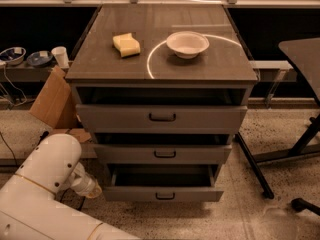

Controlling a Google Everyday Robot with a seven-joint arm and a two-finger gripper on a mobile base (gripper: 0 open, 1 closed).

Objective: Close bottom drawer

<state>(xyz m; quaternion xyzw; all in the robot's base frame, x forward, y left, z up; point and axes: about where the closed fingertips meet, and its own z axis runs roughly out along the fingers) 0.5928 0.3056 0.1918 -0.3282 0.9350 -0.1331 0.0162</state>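
The bottom drawer is the lowest of three grey drawers in the cabinet. It is pulled out, its dark inside shows, and a small black bar handle sits on its flat front. My white arm fills the lower left of the camera view. Its end, the gripper, sits low beside the left front corner of the bottom drawer, close to it. Whether it touches the drawer is not visible.
The middle drawer and top drawer also stand slightly out. A yellow sponge and a white bowl lie on the cabinet top. Cardboard leans at the left. A black table leg slants across the floor at the right.
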